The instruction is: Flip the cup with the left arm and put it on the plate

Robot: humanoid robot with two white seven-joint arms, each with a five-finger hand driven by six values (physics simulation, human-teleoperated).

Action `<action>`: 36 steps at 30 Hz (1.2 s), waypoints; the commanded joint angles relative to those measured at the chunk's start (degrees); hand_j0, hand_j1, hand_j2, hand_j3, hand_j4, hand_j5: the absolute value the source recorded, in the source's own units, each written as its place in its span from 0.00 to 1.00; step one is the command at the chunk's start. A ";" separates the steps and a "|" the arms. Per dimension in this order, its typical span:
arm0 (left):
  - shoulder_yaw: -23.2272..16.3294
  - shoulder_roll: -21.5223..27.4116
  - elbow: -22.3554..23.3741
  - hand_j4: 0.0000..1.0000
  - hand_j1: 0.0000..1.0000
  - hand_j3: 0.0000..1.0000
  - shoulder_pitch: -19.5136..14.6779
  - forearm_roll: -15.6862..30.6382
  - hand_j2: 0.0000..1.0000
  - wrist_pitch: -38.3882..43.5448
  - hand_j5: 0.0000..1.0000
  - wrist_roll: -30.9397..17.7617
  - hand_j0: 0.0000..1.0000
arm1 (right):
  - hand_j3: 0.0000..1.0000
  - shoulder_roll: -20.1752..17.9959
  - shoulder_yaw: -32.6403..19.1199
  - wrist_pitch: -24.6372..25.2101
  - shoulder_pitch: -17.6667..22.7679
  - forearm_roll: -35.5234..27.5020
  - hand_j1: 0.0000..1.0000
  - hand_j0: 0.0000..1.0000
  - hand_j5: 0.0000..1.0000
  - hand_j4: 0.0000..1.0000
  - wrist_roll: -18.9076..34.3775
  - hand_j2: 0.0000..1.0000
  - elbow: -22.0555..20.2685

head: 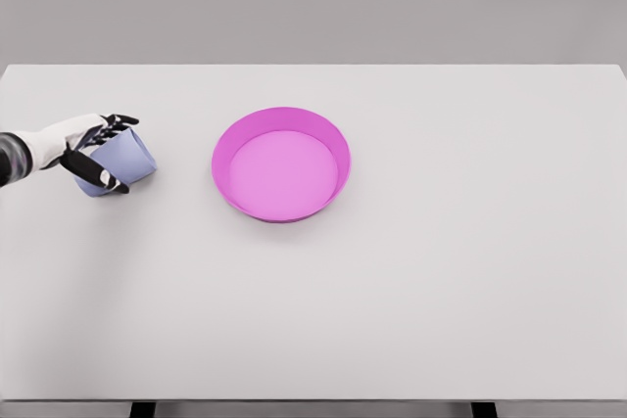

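A pale lavender-blue cup [122, 160] lies on its side at the left of the white table [441, 271]. My left hand [95, 151] comes in from the left edge and is wrapped around the cup, with dark fingertips [116, 184] curled over its top and front. A round magenta plate [282, 163] with a raised rim sits on the table to the right of the cup, clearly apart from it. The cup's opening faces right, toward the plate. My right arm is out of view.
The table's far edge runs below a grey wall.
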 commanded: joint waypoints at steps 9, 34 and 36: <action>-0.83 -0.13 0.60 0.77 0.77 0.77 -0.09 0.11 0.77 -0.16 0.77 0.01 0.77 | 1.00 0.00 0.00 0.00 0.00 0.00 1.00 1.00 1.00 1.00 -0.03 1.00 -0.01; 6.47 -9.27 0.52 0.68 0.68 0.68 -0.53 6.26 0.68 -3.24 0.68 0.01 0.68 | 1.00 0.00 0.00 0.00 0.00 0.00 1.00 1.00 1.00 1.00 0.06 1.00 -0.01; 6.73 -10.15 0.60 0.68 0.68 0.68 -0.53 7.58 0.68 -3.42 0.68 0.01 0.68 | 1.00 0.00 0.00 0.00 0.00 0.00 1.00 1.00 1.00 1.00 -0.03 1.00 -0.01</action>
